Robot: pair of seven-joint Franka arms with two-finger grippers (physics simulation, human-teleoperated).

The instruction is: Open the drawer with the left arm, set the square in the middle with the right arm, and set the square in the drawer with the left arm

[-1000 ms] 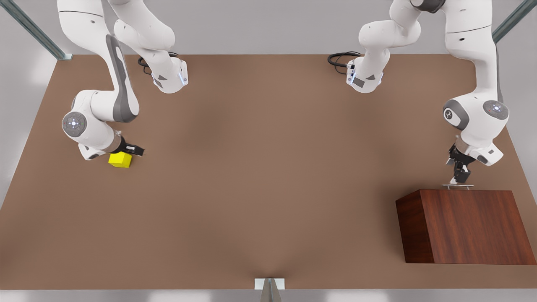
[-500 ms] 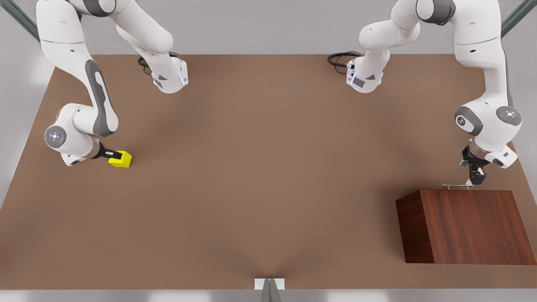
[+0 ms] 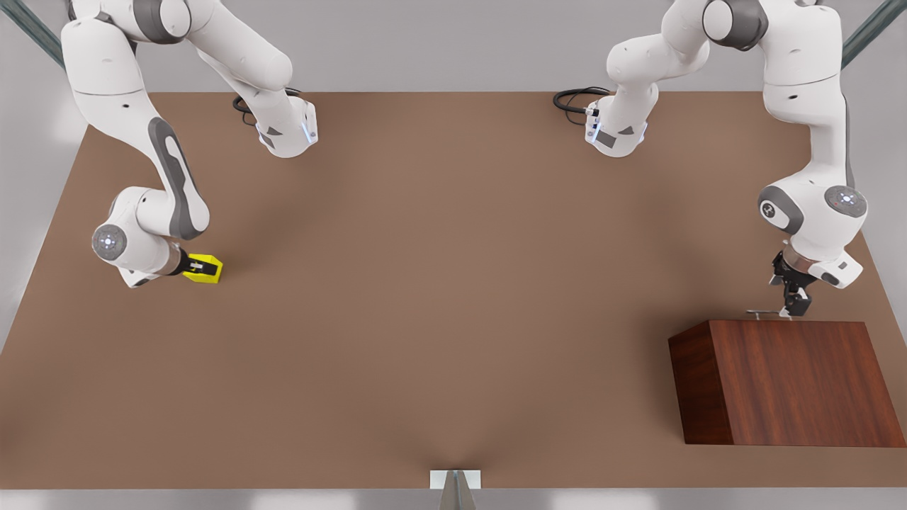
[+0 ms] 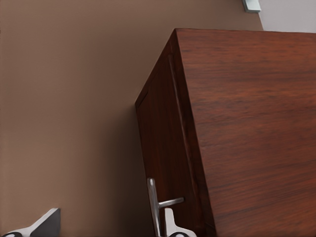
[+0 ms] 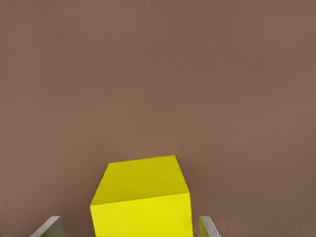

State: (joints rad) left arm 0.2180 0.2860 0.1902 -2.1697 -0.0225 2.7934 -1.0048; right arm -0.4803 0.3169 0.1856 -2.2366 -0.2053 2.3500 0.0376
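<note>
I have the right claw (image 3: 202, 268) spread wide astride the small, rigid, likely light bright-yellow cube (image 3: 205, 270) on the brown worktop (image 3: 439, 297), flat sides best for pinching, while the left claw (image 3: 792, 303), opening unclear, sits at the closed reddish wooden drawer's thin silver bar handle (image 4: 154, 203).

1. Two white robot arms, one at the front view's left (image 3: 163, 177) and one at the front view's right (image 3: 808, 142).
2. Two black grippers: the right gripper (image 3: 202, 268) and the left gripper (image 3: 792, 301).
3. One yellow square (image 3: 205, 269).
4. One wooden cabinet (image 3: 786, 382).
5. One silver bar handle (image 4: 154, 205) on that cabinet.
6. Two black cable loops: a small one (image 3: 244, 105) and a larger one (image 3: 574, 98).
7. One brown table (image 3: 439, 297).
8. Two slanted metal struts at the far corners, one (image 3: 57, 49) on either side (image 3: 868, 32).
</note>
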